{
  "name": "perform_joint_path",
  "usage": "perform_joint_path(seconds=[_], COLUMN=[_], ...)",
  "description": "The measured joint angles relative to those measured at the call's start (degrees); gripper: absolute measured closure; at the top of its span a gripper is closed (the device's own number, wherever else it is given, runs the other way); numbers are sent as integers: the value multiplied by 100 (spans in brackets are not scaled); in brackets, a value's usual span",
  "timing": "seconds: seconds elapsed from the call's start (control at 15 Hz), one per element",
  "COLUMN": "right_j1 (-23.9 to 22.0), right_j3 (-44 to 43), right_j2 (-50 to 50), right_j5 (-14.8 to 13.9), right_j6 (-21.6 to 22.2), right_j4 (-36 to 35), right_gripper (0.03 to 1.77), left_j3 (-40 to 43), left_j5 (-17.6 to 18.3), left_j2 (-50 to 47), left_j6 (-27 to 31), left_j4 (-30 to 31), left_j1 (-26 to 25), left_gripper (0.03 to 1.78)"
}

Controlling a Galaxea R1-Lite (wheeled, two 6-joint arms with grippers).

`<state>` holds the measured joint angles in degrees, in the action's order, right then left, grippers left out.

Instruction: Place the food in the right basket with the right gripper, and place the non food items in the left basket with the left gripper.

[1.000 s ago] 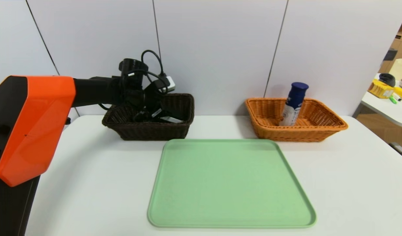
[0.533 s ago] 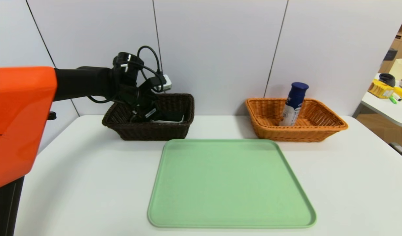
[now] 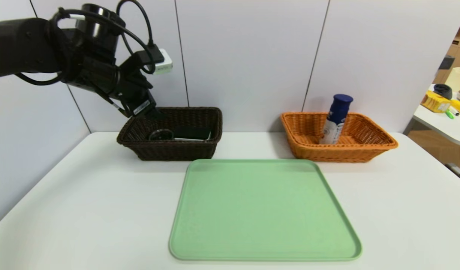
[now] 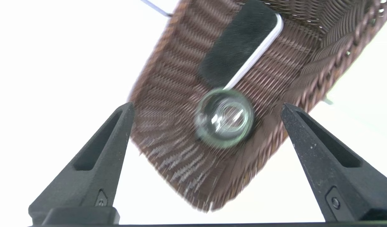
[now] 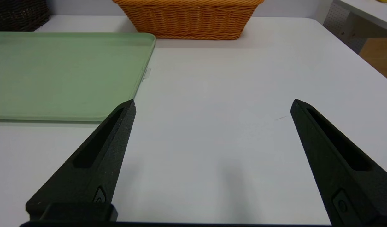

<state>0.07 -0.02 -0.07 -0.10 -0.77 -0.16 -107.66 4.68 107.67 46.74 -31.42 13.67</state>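
The dark brown left basket (image 3: 177,153) holds the round glass dish (image 3: 161,135) and the black-faced slab (image 3: 190,133), the dish touching one end of the slab. My left gripper (image 3: 150,112) hangs open above the basket's left end and holds nothing. In the left wrist view the left gripper (image 4: 206,105) is spread wide over the dish (image 4: 226,121), slab (image 4: 234,44) and basket (image 4: 168,94). The white bottle with a blue cap (image 3: 336,118) leans inside the orange right basket (image 3: 342,153). My right gripper (image 5: 214,101) is open and low over bare table, short of the orange basket (image 5: 190,19); the head view does not show it.
A green tray (image 3: 263,210) lies in the middle of the white table with nothing on it; its corner (image 5: 64,69) is beside my right gripper. A side table with clutter (image 3: 445,120) stands past the right edge. A wall runs behind both baskets.
My left gripper has risen out of the dark basket, pulled back to the left and spread wider. The glass dish now shows lying in the basket. The right side has not moved.
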Motion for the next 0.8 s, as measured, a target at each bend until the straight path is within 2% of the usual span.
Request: perform_joint_path(seconds=[0.27, 0.53, 0.67, 0.8], right_j1=[0, 0, 0, 0], right_j3=[0, 0, 0, 0], right_j2=[0, 0, 0, 0], right_j5=[0, 0, 0, 0], right_j6=[0, 2, 0, 2], right_j4=[2, 2, 0, 2], right_gripper=[10, 10, 10, 10], left_j3=[1267, 2486, 3211, 4127], left_j5=[-256, -325, -332, -334], left_j2=[-1182, -2564, -3256, -3980], left_j6=[-674, -1629, -2077, -2447], left_j4=[27, 138, 471, 1097], left_j1=[-111, -276, -295, -306], left_gripper=[14, 13, 12, 12])
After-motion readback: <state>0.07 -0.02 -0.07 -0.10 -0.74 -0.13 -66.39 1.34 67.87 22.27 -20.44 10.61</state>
